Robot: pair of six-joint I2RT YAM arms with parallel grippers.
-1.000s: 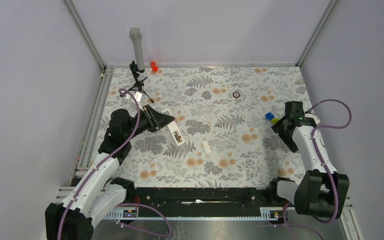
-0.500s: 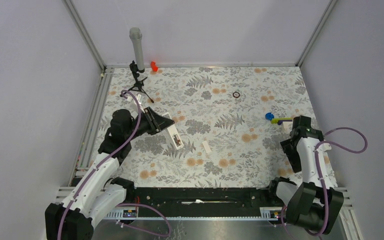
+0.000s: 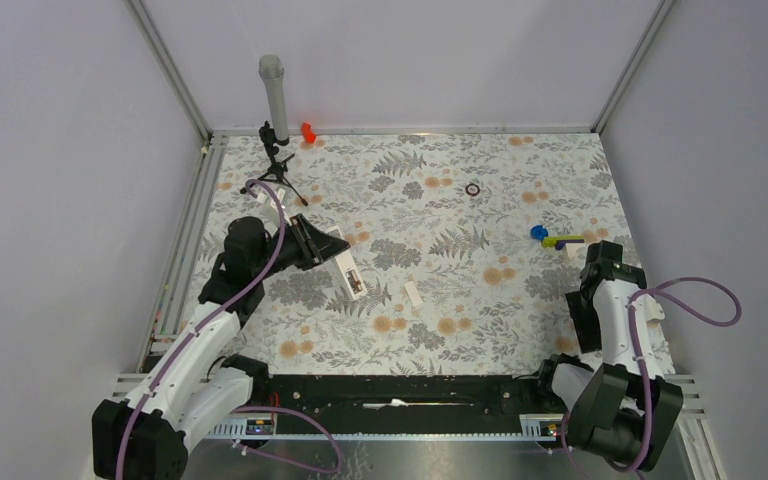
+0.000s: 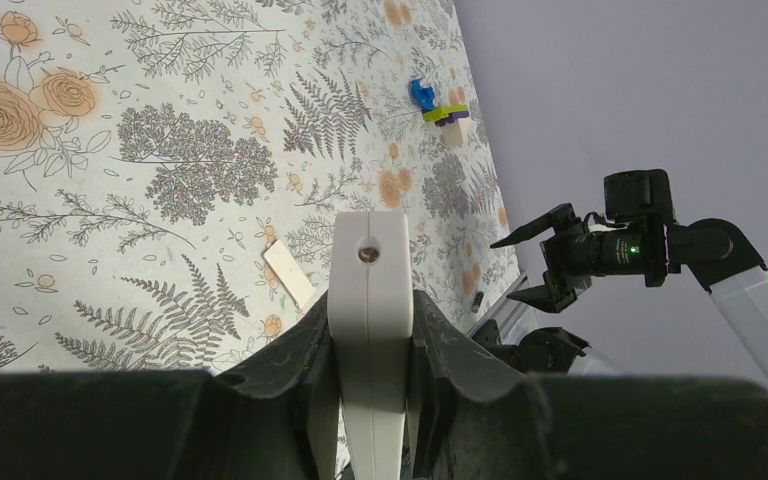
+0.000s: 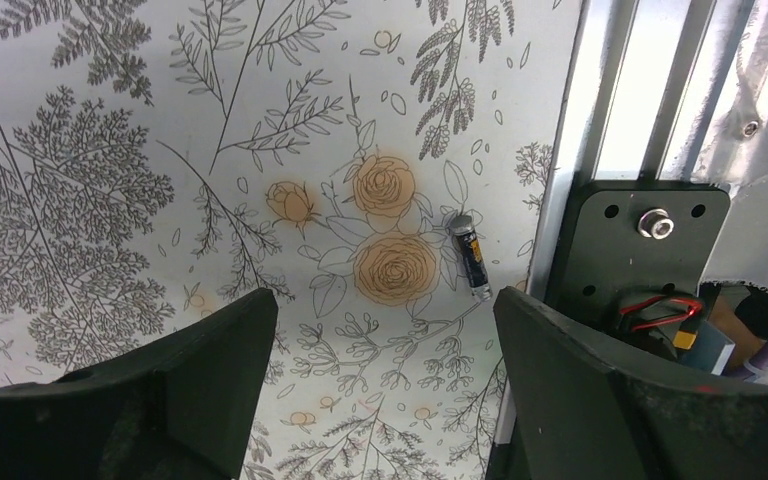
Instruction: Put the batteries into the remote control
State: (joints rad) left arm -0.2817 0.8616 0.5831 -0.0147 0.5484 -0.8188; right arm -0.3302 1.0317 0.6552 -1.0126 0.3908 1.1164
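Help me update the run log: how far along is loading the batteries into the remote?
Early. Done: the left gripper is shut on the remote control. In hand: the open right gripper hovers above one battery lying on the table beside the metal rail. Left: grasping that battery, finding the second, which I cannot see, and inserting both.

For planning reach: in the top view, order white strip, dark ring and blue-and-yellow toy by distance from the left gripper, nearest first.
1. White strip, just right of the left gripper.
2. Dark ring, far centre.
3. Blue-and-yellow toy, right side.
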